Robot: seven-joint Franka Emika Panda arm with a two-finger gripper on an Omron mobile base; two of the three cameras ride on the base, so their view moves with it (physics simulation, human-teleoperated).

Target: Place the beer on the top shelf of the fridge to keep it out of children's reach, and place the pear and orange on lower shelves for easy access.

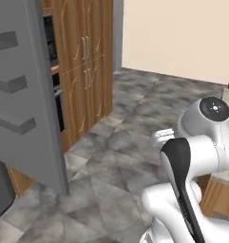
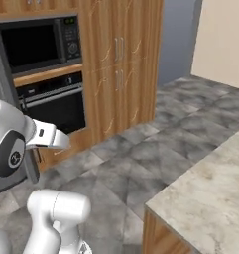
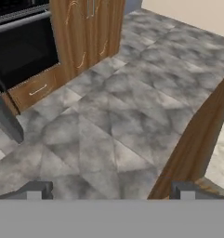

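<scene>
The fridge's grey door [image 1: 35, 118] stands open at the left, with three shallow door bins [image 1: 14, 126] on its inner face. Its lower edge [image 3: 6, 122] shows at the left of the hand view. The top shelf and lower shelves inside are out of view, as are the beer, the pear and the orange. My gripper [image 3: 111, 191] is open, its two dark fingertips [image 3: 36, 190] set wide apart. Nothing is between them, and they point down at the grey tiled floor [image 3: 108, 116].
Wooden tall cabinets [image 2: 121, 64] line the wall beyond the fridge, with a black microwave [image 2: 36, 42] above a built-in oven [image 2: 54, 106]. A stone-topped counter [image 2: 210, 188] with a wooden side [image 3: 197, 139] stands to the right. Open floor [image 1: 116, 156] lies between them.
</scene>
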